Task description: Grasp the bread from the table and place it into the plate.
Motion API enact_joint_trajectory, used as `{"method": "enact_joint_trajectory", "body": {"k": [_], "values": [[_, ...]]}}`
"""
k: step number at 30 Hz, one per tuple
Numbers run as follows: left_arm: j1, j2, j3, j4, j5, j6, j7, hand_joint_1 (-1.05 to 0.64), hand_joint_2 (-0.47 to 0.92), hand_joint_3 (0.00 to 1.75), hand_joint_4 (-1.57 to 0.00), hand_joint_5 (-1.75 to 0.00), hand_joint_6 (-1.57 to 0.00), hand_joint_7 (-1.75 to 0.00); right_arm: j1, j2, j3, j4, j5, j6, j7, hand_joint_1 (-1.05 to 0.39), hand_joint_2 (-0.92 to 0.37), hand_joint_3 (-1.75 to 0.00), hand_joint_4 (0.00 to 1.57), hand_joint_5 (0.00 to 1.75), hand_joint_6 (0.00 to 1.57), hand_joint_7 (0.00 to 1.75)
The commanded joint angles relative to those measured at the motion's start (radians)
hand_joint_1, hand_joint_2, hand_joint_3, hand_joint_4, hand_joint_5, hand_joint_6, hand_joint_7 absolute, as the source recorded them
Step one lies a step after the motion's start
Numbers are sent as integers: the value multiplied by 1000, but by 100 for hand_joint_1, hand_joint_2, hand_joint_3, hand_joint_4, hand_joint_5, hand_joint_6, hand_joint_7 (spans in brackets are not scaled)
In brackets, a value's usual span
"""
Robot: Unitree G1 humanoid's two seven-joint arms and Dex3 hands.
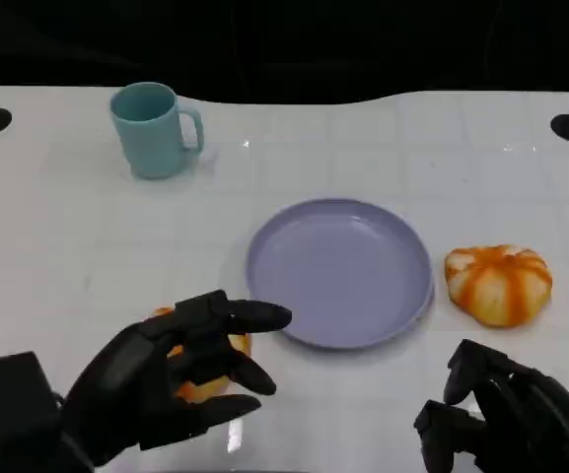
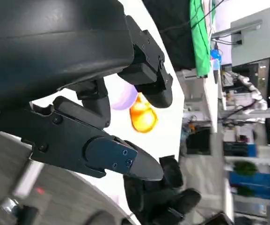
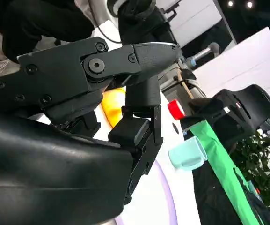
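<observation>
Bread (image 1: 208, 370), orange-glazed, lies on the white worktop (image 1: 383, 148) nr its near edge, just left of the lilac plate (image 1: 339, 272), not in it. Left hand (image 1: 171, 379) is over the bread w/ fingers (image 1: 249, 316) half open, hiding much of it from the head view; can't tell if fingers actually touch or grip it. 2nd bread roll (image 1: 498, 284), orange-striped, lies just right of plate, apart from rim. Right hand (image 1: 506, 414) is at near right edge, fingers curled in, holding nothing, well short of that roll. Teal mug (image 1: 154, 129) stands upright twd far left corner.
</observation>
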Motion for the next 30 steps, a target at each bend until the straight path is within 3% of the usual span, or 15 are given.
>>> {"method": "enact_joint_trajectory", "body": {"k": [1, 11, 17, 30], "values": [[15, 62, -3, -62, 77, -25, 40, -61, 90, 0, -25, -119, -33, -39, -3, -15, -10, 6, 9, 4, 5, -68, -92, -18, 87, 161, 75, 136], [57, 160, -28, -232, 305, 9, 137, -59, 84, 0, -15, -106, -28, -27, 0, -13, -2, -5, -4, 4, -12, -70, -92, -18, 88, 161, 77, 135], [75, 213, -51, -310, 534, -13, 208, -67, 87, 1, -9, -102, -26, -18, -1, -13, -2, -8, -3, 3, -11, -69, -92, -18, 88, 162, 76, 138], [111, 239, -107, -399, 939, -33, 301, -70, 89, 0, -6, -86, -18, -6, 0, -12, -3, -5, -3, 2, -12, -70, -92, -17, 87, 163, 76, 138]]}}
